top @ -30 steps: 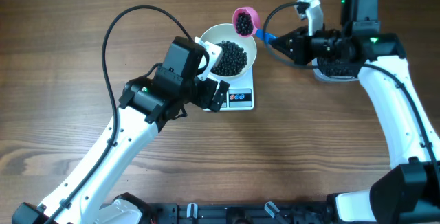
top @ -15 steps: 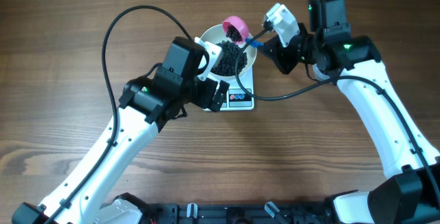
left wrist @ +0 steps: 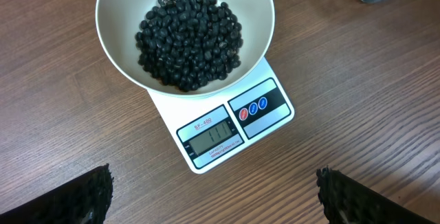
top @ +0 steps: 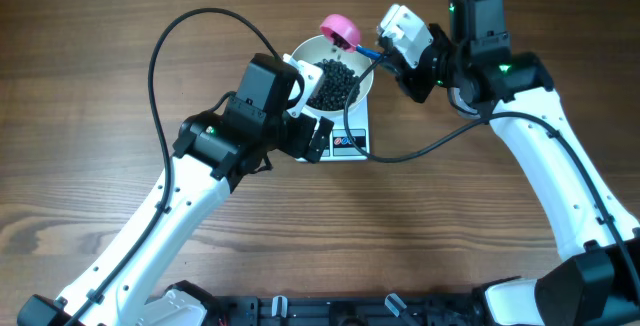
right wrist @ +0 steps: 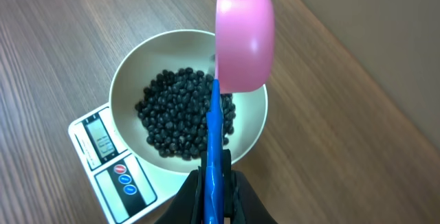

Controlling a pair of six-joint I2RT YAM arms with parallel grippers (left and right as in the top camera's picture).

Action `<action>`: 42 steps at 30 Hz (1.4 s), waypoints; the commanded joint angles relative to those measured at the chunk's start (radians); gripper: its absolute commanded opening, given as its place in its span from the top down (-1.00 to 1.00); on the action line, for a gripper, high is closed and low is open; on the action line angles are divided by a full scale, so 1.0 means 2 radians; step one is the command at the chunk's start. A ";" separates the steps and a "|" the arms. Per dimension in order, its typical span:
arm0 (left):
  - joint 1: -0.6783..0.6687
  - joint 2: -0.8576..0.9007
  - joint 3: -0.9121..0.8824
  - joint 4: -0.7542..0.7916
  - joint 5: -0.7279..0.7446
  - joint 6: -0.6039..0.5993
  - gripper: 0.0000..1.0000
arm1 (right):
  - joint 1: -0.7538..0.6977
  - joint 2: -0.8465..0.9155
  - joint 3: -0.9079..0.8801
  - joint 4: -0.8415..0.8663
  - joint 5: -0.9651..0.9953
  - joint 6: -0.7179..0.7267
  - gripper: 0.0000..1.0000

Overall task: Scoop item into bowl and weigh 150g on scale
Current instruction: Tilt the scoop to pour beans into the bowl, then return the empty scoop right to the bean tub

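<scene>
Right claw [right wrist: 216,183] grips pink scoop [right wrist: 244,38] tipped over the bowl [right wrist: 134,69]; left claw [left wrist: 216,196] released

Soft, even light; views sharp.
Faint shadow beneath the bowl [left wrist: 113,31] on the counter [left wrist: 69,135]; mild sheen on the pink scoop [right wrist: 244,38].

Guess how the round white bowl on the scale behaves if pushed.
The round white bowl seems to overhang the small white square scale, so an edge push could tip it. Its heap of small black beans looks loose and would probably shift, adding weight.
</scene>
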 commanded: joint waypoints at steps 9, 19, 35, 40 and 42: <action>-0.002 0.003 -0.003 0.000 0.007 0.008 -1.00 | 0.008 -0.014 -0.001 -0.003 0.068 -0.095 0.92; -0.002 0.003 -0.003 0.000 0.007 0.008 -1.00 | 0.002 -0.021 -0.001 0.048 -0.012 0.131 0.91; -0.002 0.003 -0.003 0.000 0.007 0.008 -1.00 | -0.239 -0.109 -0.002 -0.073 0.098 0.151 0.91; -0.002 0.003 -0.003 0.000 0.007 0.008 -1.00 | -0.242 -0.100 -0.002 -0.070 0.092 0.150 0.91; -0.002 0.003 -0.003 0.000 0.007 0.008 -1.00 | -0.242 -0.087 -0.002 -0.055 0.044 0.151 0.91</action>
